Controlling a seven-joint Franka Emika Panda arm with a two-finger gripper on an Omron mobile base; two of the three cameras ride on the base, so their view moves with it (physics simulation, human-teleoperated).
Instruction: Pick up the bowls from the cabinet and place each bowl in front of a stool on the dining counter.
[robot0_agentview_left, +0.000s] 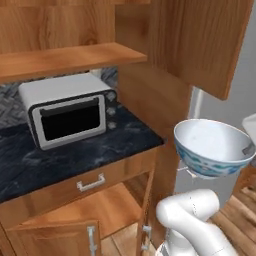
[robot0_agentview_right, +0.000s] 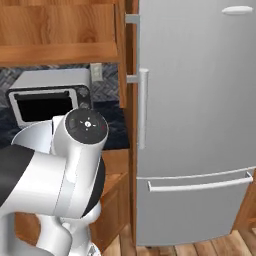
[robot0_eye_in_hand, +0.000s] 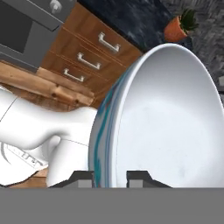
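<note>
A deep white bowl (robot0_agentview_left: 212, 145) with blue patterning outside hangs in the air, right of the toaster-oven counter. My gripper (robot0_agentview_left: 248, 149) holds it at its right rim. In the hand view the gripper (robot0_eye_in_hand: 111, 177) is shut on the bowl (robot0_eye_in_hand: 166, 127), with one fingertip (robot0_eye_in_hand: 83, 177) outside the wall and the other inside. The wood-grain cabinet shelf (robot0_agentview_left: 65, 57) runs across the upper left, and its open door (robot0_agentview_left: 200, 40) hangs above the bowl. The stool and the dining counter are out of view.
A silver toaster oven (robot0_agentview_left: 70, 110) stands on a dark marble counter (robot0_agentview_left: 75, 155) with a drawer below. A tall grey fridge (robot0_agentview_right: 195, 125) stands to the right. A potted plant (robot0_eye_in_hand: 177, 26) sits on a drawer-fronted counter.
</note>
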